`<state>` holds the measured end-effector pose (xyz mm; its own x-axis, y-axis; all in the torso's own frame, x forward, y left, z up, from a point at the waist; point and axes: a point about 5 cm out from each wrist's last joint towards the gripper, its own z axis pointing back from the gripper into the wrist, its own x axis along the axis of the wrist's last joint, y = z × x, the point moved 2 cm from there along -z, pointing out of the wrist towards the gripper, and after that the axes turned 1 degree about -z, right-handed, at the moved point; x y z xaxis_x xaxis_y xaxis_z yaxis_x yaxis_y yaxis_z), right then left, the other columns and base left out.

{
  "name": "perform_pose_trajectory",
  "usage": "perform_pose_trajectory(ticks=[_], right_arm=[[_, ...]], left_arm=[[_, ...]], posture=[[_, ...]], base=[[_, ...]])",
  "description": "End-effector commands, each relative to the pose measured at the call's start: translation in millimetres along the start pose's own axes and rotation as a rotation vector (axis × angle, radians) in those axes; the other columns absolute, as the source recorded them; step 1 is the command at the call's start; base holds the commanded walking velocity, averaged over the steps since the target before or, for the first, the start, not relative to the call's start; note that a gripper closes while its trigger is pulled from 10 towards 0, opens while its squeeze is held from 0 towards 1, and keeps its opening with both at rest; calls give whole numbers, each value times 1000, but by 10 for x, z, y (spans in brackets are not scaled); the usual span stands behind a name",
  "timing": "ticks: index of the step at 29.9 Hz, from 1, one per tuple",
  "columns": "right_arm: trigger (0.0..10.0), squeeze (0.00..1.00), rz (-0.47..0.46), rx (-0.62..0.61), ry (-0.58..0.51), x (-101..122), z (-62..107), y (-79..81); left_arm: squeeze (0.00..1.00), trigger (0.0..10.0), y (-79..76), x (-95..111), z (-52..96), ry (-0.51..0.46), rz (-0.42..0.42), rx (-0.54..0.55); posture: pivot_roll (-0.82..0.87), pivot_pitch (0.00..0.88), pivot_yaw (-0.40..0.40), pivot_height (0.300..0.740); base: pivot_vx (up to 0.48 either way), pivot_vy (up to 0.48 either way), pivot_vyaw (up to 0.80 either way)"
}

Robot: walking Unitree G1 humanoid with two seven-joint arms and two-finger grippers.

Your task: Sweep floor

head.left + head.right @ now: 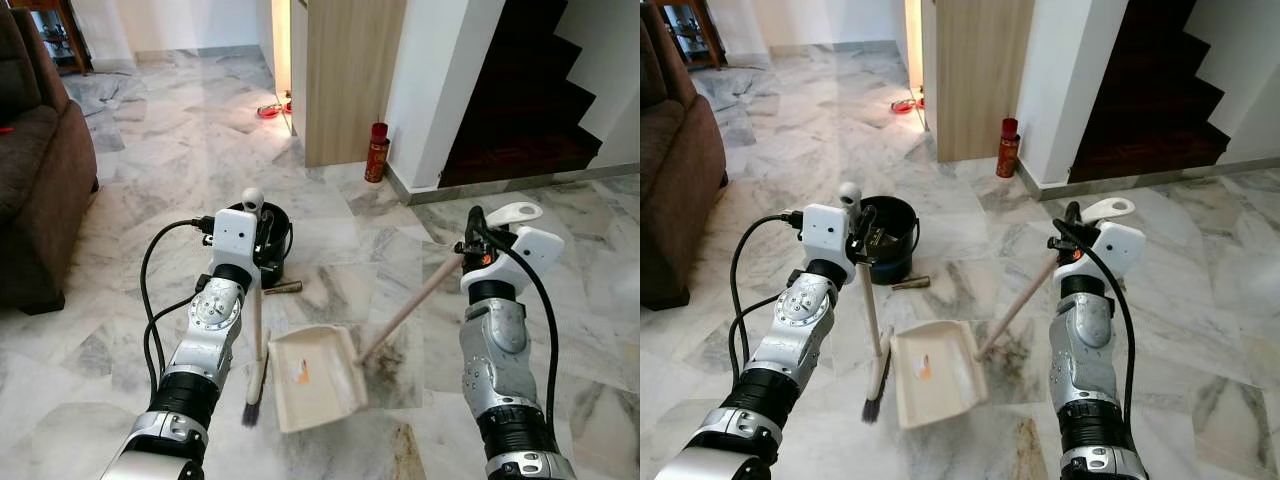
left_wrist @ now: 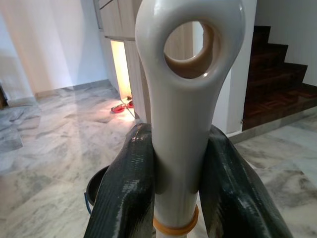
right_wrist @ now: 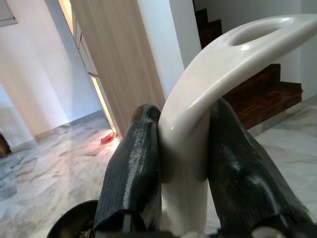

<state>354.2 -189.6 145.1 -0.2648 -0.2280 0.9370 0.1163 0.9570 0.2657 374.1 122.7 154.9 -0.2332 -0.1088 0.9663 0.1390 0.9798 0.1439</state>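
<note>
Here the job is to bring the dirt into the pan without scattering it, and that calls for short, low strokes: the broom (image 1: 256, 345) should keep its dark bristles flat on the floor (image 1: 150, 170) and be drawn toward the open mouth of the dustpan (image 1: 313, 376), while the pan's front lip stays pressed to the marble so nothing slips under it. The pan lies on the floor between the two arms, its mouth toward the broom, with a small orange scrap and some dark grit inside; its long pale handle (image 1: 410, 305) rises at a slant to the right arm. The broom stands nearly upright just beside the pan's left edge, bristles on the floor. A brownish smudge on the tiles near the pan's right and near edges looks like what is left to gather, though whether it is loose dirt or a stain I cannot tell. The left pincer (image 2: 181, 186) is clamped on the broom's white handle just below its hanging hole, both black fingers (image 2: 124, 193) tight against the shaft. The right pincer (image 3: 183, 158) is likewise clamped on the curved white grip of the dustpan handle, fingers pressed to either side. Behind the left arm a black bucket (image 1: 890, 235) stands on the floor with a small brown stick (image 1: 910, 284) lying just beside it; both are near enough that a wide backswing could knock them, so the stroke should stay close to the pan.
</note>
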Motion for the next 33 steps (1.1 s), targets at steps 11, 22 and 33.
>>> perform_pose_trajectory(ticks=[11, 22, 33], right_arm=[[10000, 0, -40, 77, -152, 435, -96, 222], [10000, 0, -64, 126, -195, 613, -119, 363], [10000, 0, -53, 156, -186, 610, -97, 420]], left_arm=[[0, 10000, 27, 144, -36, -57, -45, 5], [0, 10000, 67, 157, -35, -67, -74, 37], [0, 10000, 71, 163, -32, -69, -76, 46]], posture=[[105, 33, -27, 740], [108, 32, -28, 740], [109, 27, -30, 740]], base=[[359, 0, 215], [409, 0, 0], [421, 0, 353]])
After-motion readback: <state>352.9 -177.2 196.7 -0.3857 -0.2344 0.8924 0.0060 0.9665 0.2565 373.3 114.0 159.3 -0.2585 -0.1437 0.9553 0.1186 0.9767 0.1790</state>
